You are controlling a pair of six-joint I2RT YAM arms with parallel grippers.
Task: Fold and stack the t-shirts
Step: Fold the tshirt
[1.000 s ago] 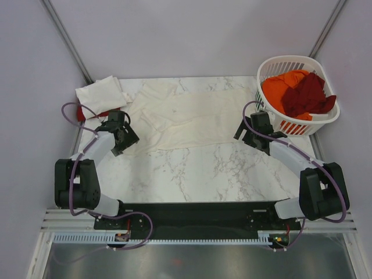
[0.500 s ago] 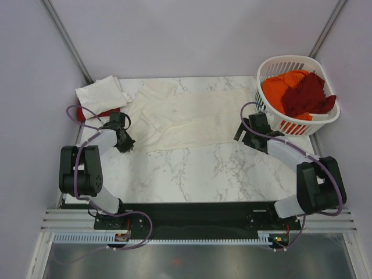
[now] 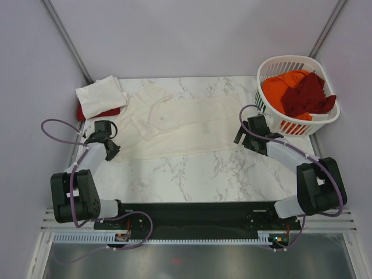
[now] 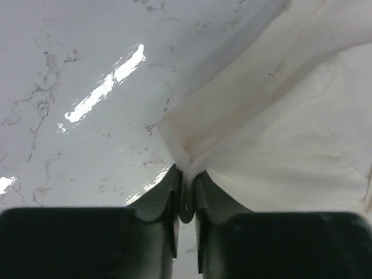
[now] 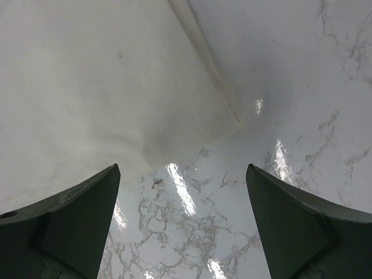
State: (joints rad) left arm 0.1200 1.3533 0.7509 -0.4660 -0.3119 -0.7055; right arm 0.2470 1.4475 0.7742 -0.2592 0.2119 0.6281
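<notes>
Your left tool [image 4: 186, 174] is pinched tight on the near-left corner of the large cream-white t-shirt [image 3: 186, 125]. In the left wrist view the hem runs straight into the thin slit between the two fingers, and the cloth fans away from them, up and to the right. The shirt lies spread across the far half of the marble tabletop [image 3: 203, 174], its long side running left to right, with a sleeve bunched and turned over near its left end.

Your right tool [image 5: 181, 171] stands wide apart and holds nothing. It hangs over the shirt's near-right corner, which shows beyond and between the fingers, with bare marble on the near side. These views do not show whether those fingers touch the tabletop.

At the far-left corner of the tabletop, a folded cream-white t-shirt [image 3: 100, 95] lies on a red t-shirt [image 3: 111, 110], of which only a strip shows along the near edge. The white slatted laundry basket [image 3: 297, 58] stands at the far-right corner, just beside your right arm. It holds an orange t-shirt [image 3: 280, 90] and a dark maroon t-shirt [image 3: 308, 96], the maroon one heaped on the orange toward the right.
</notes>
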